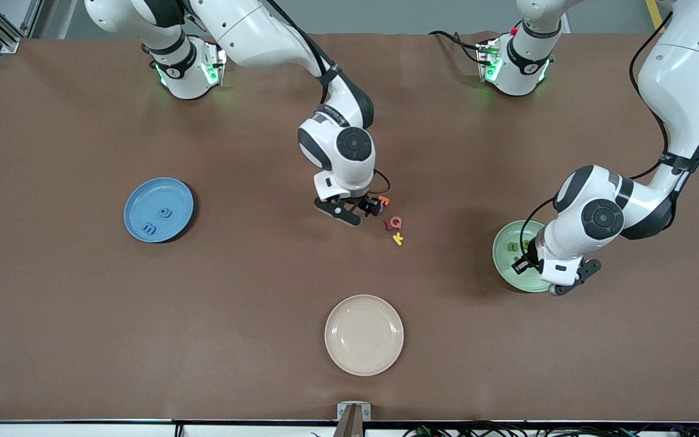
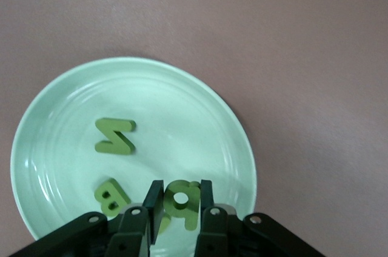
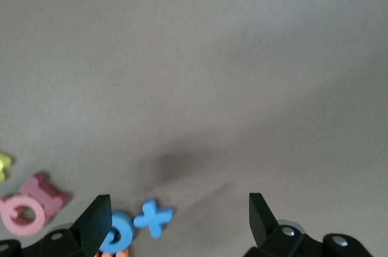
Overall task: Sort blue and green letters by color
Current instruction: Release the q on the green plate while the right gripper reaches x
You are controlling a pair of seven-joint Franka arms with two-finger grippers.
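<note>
Left gripper (image 2: 180, 203) holds an olive-green foam letter (image 2: 182, 199) pinched level over the pale green round plate (image 2: 200, 117), above two flat green letters (image 2: 115, 136). Right gripper (image 3: 179, 223) stands wide over bare brown table (image 3: 242, 57); blue foam letters (image 3: 151, 217) lie just beside one finger.

A green foam N (image 2: 114, 136) and a green B (image 2: 110, 197) lie readable in the pale green plate (image 2: 60, 99) (a red Q (image 1: 395, 223) sits mid-table); no printed labels legible.
</note>
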